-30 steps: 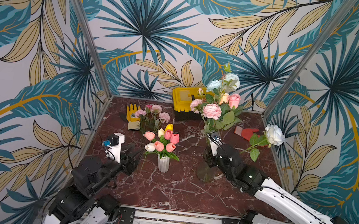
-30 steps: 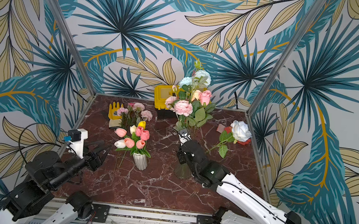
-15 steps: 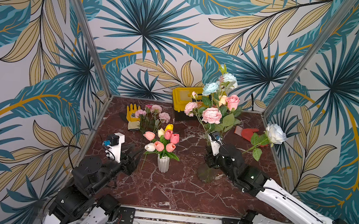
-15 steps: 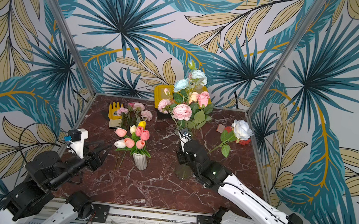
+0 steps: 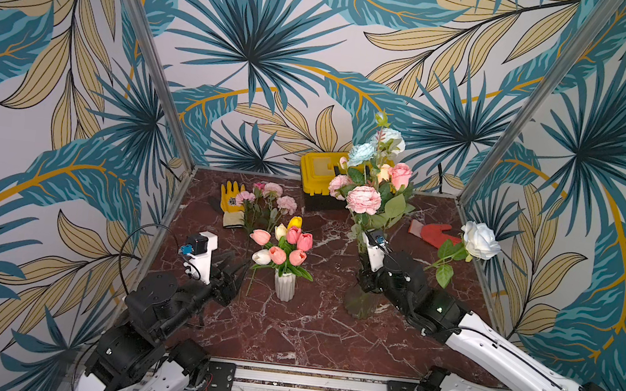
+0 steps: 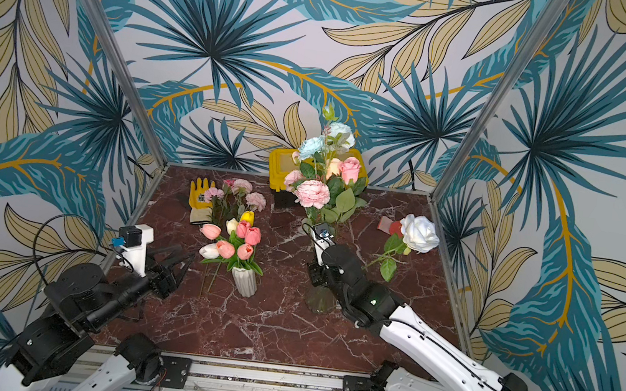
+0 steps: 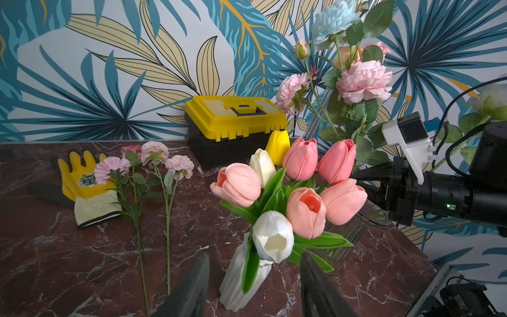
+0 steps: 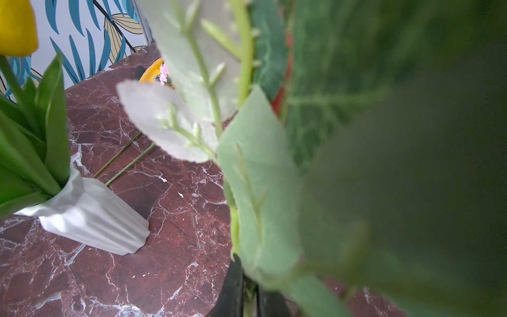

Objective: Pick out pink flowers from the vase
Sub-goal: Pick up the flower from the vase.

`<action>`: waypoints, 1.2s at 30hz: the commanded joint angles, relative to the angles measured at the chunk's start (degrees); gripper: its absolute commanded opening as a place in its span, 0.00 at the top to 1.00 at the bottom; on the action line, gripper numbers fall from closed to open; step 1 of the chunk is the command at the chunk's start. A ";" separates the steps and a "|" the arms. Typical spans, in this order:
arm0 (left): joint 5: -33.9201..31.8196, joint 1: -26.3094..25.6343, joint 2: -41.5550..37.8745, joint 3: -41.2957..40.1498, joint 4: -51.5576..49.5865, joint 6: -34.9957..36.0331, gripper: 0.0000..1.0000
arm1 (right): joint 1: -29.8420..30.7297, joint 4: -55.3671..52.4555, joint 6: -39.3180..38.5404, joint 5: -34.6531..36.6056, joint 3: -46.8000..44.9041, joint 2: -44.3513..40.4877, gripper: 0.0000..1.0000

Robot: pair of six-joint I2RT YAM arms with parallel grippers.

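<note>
Right gripper (image 8: pixel 249 291) is pressing its jaws together on a green stem (image 8: pixel 235 227) low in the bouquet, just above the glass vase (image 5: pixel 359 307); cannot tell which bloom it belongs to. Some pink flowers are standing in that vase: a ruffled peony (image 5: pixel 363 199) and a rose (image 5: pixel 401 173). Pink carnations (image 5: pixel 271 199) are lying on the marble table (image 5: pixel 287 334) beside a yellow glove (image 5: pixel 231 200). Left gripper (image 5: pixel 235 271) is hovering partly open and empty near the white vase (image 5: pixel 284 286), which is holding pink tulips (image 5: pixel 291 244)
</note>
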 commanded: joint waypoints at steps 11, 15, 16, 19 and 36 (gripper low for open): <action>-0.10 -0.22 0.12 -0.02 1.22 1.36 0.42 | 0.00 -2.49 -3.67 -6.90 2.33 -7.19 1.00; 2.57 -0.22 2.42 2.40 2.24 1.89 0.37 | 0.00 -4.79 -5.52 -9.51 5.08 -8.59 1.00; 3.39 -0.23 3.37 3.08 2.38 2.09 0.36 | -0.11 -5.45 -6.05 -10.44 6.00 -8.63 1.00; 7.21 -0.22 7.21 5.24 3.69 2.96 0.35 | 0.04 -7.42 -7.76 -12.71 9.52 -8.10 1.00; 21.91 -0.22 24.94 15.91 17.75 9.19 0.30 | -0.05 -12.97 -11.25 -20.65 31.81 0.87 1.00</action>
